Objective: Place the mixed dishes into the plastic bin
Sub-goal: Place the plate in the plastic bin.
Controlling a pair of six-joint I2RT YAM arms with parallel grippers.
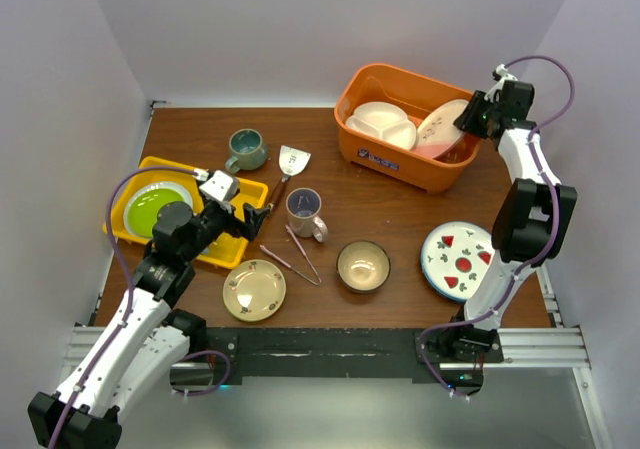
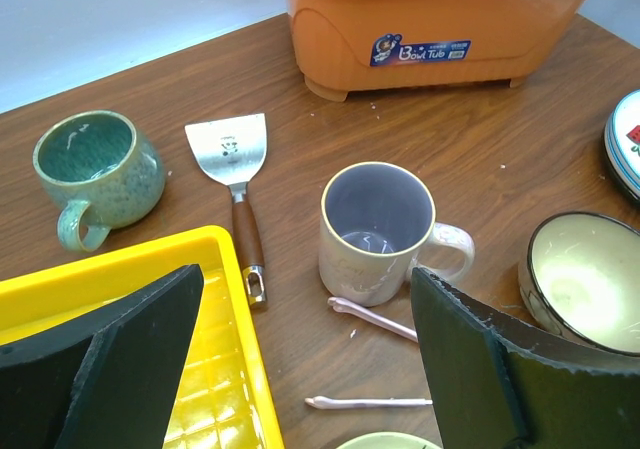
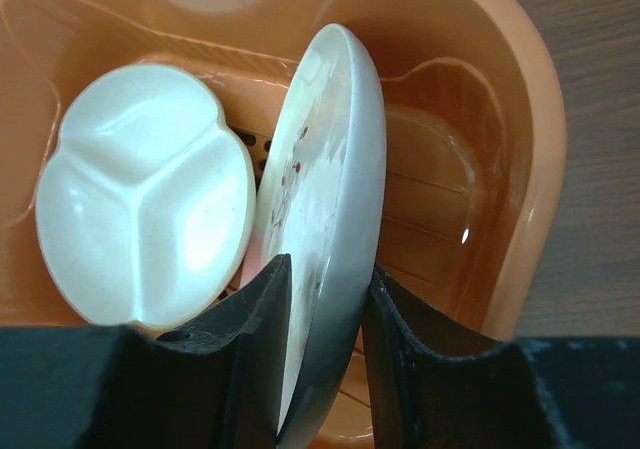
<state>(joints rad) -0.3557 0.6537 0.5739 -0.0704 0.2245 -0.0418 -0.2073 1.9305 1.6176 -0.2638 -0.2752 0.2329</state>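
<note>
My right gripper (image 3: pixel 325 279) reaches into the orange plastic bin (image 1: pixel 352 87) and is opening around the pink floral plate (image 3: pixel 325 169), a finger at each face. The plate stands on edge beside the white divided plate (image 3: pixel 145 194). My left gripper (image 2: pixel 305 369) hangs open and empty at the yellow tray's edge, just short of the lavender mug (image 2: pixel 378 231). On the table lie the teal mug (image 1: pixel 245 150), bronze bowl (image 1: pixel 363 265), cream plate (image 1: pixel 254 289) and strawberry-print plate (image 1: pixel 457 259). A lime-green plate (image 1: pixel 155 209) sits in the tray.
The shallow yellow tray (image 1: pixel 125 231) is at the left. A metal spatula (image 1: pixel 290 164) lies between the two mugs, and thin pink tongs (image 1: pixel 295 254) lie in front of the lavender mug. White walls close in on three sides.
</note>
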